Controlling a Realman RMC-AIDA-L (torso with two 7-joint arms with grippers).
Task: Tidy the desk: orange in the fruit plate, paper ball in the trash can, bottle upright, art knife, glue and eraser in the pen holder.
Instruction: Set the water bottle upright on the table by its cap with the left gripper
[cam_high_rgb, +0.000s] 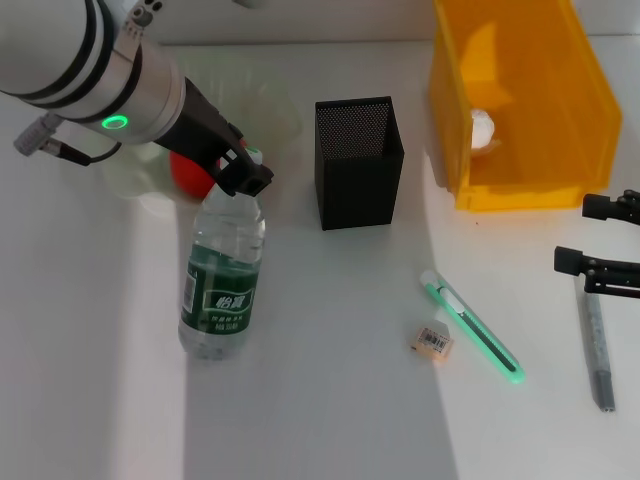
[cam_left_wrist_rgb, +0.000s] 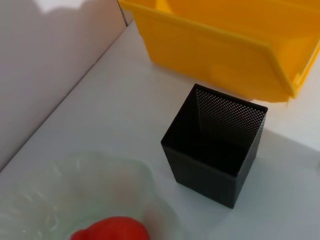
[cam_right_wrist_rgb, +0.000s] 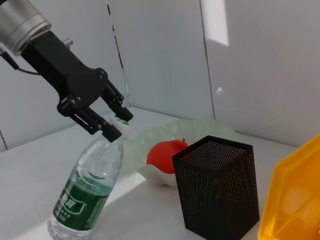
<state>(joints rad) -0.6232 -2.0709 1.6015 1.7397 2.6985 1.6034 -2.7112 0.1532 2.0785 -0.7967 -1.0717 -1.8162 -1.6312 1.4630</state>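
Standing upright on the left of the desk (cam_high_rgb: 320, 420), the bottle (cam_high_rgb: 222, 285) has the left gripper (cam_high_rgb: 247, 172) spread around its white cap, fingers apart and not squeezing it. Orange (cam_right_wrist_rgb: 167, 153) sits in the fruit plate (cam_right_wrist_rgb: 145, 145) just behind (far-left), paper ball (cam_high_rgb: 483, 127) is inside the trash can (cam_high_rgb: 525, 100) far right, and the pen holder (cam_high_rgb: 358, 162) stands between them. Nearer, the eraser (cam_high_rgb: 432, 341) and green art knife (cam_high_rgb: 473, 326) lie flat, while the right gripper (cam_high_rgb: 600, 245) hangs spread open at the right edge above a grey stick (cam_high_rgb: 598, 350).
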